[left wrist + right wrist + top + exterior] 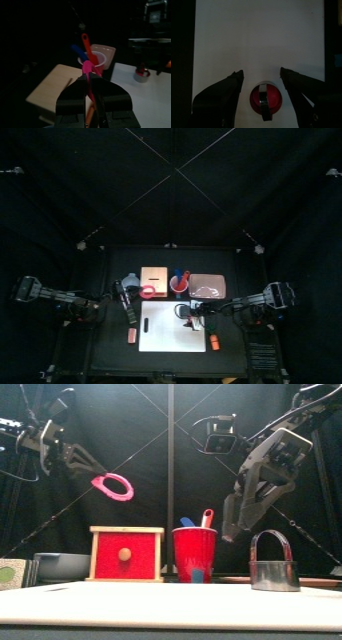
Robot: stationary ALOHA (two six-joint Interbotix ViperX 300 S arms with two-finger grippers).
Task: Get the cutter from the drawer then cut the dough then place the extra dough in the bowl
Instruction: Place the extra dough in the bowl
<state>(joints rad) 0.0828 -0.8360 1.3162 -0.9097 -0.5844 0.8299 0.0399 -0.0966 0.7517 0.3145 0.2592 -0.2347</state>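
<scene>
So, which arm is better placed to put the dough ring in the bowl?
Left: the left gripper holds the pink dough ring up on the side of the bowl; the right gripper hangs open above the cutter.

The left gripper is dangling a pink dough ring at ten o'clock, above the wooden box.

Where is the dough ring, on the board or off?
Off: the left end effector holds the dough ring clamped, high in the air.
</scene>
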